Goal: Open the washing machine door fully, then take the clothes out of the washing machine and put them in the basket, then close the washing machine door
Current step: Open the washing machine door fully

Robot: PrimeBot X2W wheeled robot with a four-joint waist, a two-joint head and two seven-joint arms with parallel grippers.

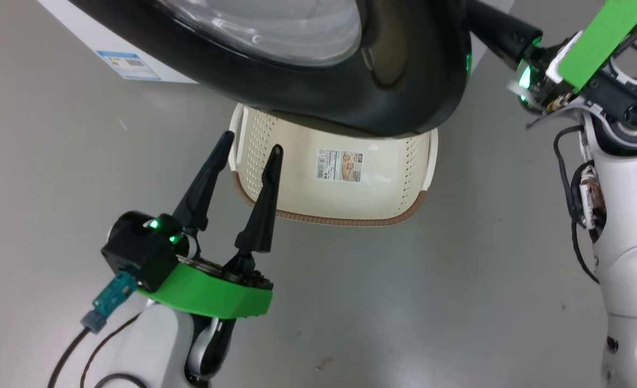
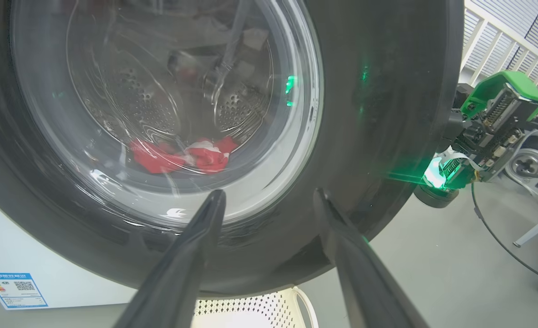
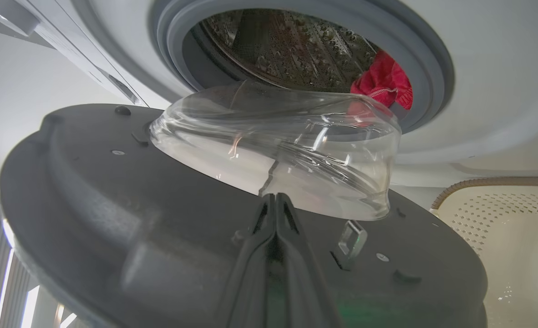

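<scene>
**Door half-swung, basket underneath, clothes not yet out**

In the head view, the left gripper at 8 o'clock has its fingers spread and holds nothing, probably kept free for the laundry. The washing machine door at 12 overhangs the basket. The right gripper, fingers pressed together, lies along the door's inner side, seemingly to swing it wider. The clothes are in the washing machine.

White arm shells carry green wrist collars, black pincer fingers, loose black cables, perhaps a teal plug.
</scene>
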